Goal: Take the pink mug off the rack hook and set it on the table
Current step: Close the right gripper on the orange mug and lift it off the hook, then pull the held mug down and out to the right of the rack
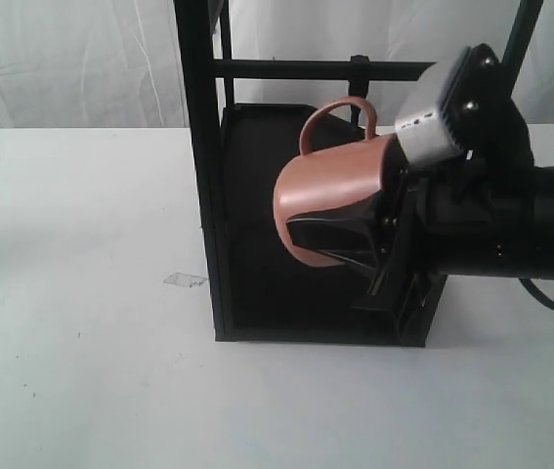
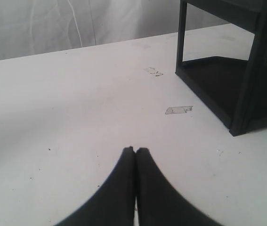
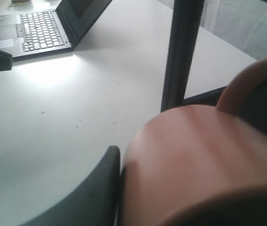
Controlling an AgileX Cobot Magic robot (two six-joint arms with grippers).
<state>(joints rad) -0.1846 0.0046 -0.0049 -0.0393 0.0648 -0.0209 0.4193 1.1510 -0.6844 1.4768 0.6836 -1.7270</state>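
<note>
The pink mug lies tilted on its side in the air in front of the black rack, mouth toward the right. My right gripper is shut on its body, and one dark finger presses the mug's wall. The thin loop handle points up, right beside the rack hook under the crossbar. I cannot tell whether the loop is still around the peg. My left gripper is shut and holds nothing, high over the white table, left of the rack.
The rack's dark lower shelf and front post stand ahead and to the right of the left gripper. Scraps of clear tape lie on the table by the rack's corner. An open laptop sits at the table's far side. A white curtain hangs behind.
</note>
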